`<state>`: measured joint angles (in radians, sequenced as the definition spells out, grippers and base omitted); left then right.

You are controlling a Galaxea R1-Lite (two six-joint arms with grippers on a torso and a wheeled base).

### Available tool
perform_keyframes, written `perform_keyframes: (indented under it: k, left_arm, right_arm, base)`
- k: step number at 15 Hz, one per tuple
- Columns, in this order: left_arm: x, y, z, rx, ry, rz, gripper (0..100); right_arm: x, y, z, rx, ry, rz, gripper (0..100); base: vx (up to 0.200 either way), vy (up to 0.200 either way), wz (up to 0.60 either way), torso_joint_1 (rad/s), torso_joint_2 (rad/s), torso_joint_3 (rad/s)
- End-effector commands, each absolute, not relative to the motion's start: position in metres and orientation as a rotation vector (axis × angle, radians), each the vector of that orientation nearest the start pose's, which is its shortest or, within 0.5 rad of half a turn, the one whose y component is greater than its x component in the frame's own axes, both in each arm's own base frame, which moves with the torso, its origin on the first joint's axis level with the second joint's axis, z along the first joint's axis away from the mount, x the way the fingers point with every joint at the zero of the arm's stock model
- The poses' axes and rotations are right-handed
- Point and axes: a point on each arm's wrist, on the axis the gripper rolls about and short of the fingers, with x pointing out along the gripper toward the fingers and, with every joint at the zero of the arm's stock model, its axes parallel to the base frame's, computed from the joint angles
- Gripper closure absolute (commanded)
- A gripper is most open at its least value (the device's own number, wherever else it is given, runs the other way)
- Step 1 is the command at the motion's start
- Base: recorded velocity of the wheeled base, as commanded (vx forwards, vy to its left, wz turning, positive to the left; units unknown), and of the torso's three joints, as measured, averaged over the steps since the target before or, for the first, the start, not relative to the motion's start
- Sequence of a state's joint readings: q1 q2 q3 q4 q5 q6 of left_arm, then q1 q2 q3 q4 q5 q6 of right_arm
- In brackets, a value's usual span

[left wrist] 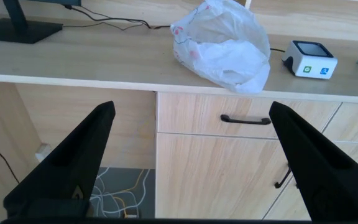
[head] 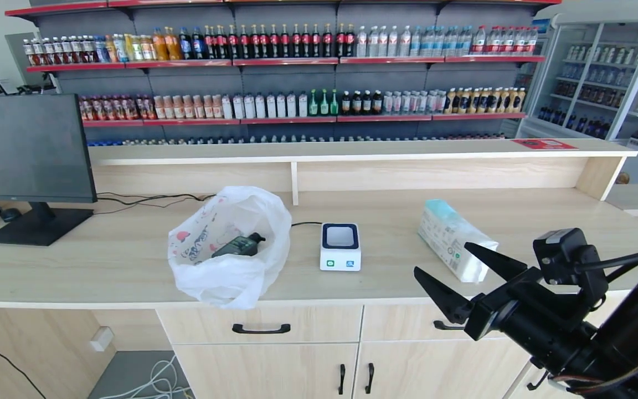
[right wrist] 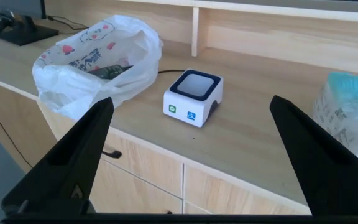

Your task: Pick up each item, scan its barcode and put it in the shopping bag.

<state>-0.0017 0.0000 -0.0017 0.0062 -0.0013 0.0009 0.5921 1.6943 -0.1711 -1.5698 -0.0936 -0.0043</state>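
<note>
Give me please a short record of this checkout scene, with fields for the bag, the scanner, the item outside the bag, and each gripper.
bag: white shopping bag, open, on the counter, left of the scanner
in bag: one dark item
scanner: small white scanner, mid counter, window facing up
waiting item: pale wrapped pack, lying right of the scanner
left gripper: left gripper open, empty, in front of the cabinet
right gripper: right gripper open, empty, apart from the pack

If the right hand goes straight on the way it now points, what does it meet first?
Probably the white scanner: the open right hand frames it in its wrist view, though depth is unclear.
</note>
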Motion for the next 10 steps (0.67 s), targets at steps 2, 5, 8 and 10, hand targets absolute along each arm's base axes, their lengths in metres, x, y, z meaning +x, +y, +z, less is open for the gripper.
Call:
perform_keyframes:
  k: [2,5,8,10]
  left_arm:
    - [-0.023,0.000,0.075,0.002,0.005,-0.003,0]
    - [-0.023,0.000,0.075,0.000,0.005,-0.003,0]
    - [-0.023,0.000,0.075,0.000,0.005,-0.003,0]
    - [-0.023,0.000,0.075,0.000,0.005,-0.003,0]
  right_arm:
    - [0.186,0.123,0.131,0.010,-0.042,0.500,0]
    - [0.187,0.124,0.129,0.008,-0.035,0.500,0]
    - [0.197,0.130,0.137,0.012,-0.080,0.502,0]
    - [0.203,0.135,0.139,0.011,-0.096,0.502,0]
  base:
    - [0.000,-0.200,0.00,0.005,0.00,0.002]
    - [0.000,-0.200,0.00,0.002,0.00,0.002]
    - [0.000,-0.200,0.00,0.001,0.00,0.002]
    - [0.000,-0.200,0.00,0.002,0.00,0.002]
